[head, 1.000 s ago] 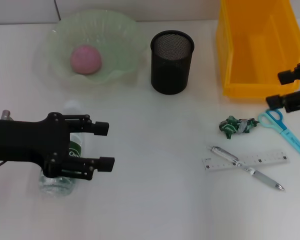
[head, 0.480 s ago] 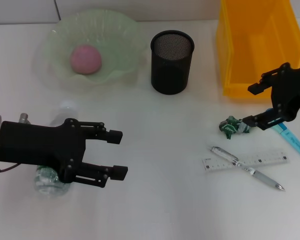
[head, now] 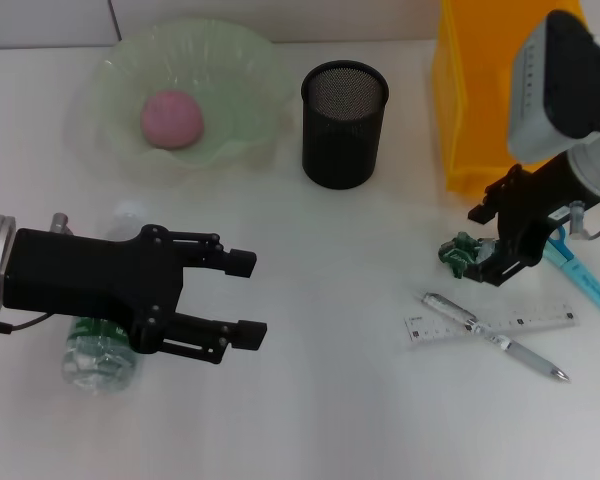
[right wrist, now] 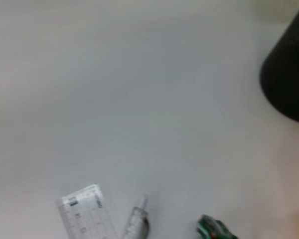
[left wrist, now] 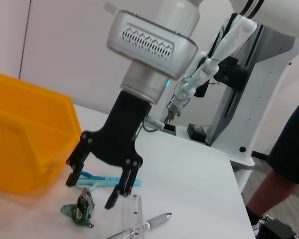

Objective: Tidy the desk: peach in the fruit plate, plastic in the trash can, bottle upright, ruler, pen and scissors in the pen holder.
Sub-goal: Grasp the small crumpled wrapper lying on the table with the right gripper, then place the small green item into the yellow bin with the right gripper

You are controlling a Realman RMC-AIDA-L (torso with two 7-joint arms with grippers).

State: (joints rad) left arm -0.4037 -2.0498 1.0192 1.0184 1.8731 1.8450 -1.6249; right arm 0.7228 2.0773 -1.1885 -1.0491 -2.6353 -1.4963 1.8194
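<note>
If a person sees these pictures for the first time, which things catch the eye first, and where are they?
The bright yellow bin at the far right of the desk stands out, with the right pincer open just above the crumpled green plastic before it. On the left, the big black left pincer is open over the white table, beside a lying bottle. A pink peach already sits in the pale green plate.

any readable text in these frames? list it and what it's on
None reads clearly.
Bottle label: mostly hidden behind the left gripper, unreadable.
Ruler: markings too small to read.
Plastic wrapper beside the right gripper: print illegible.
</note>
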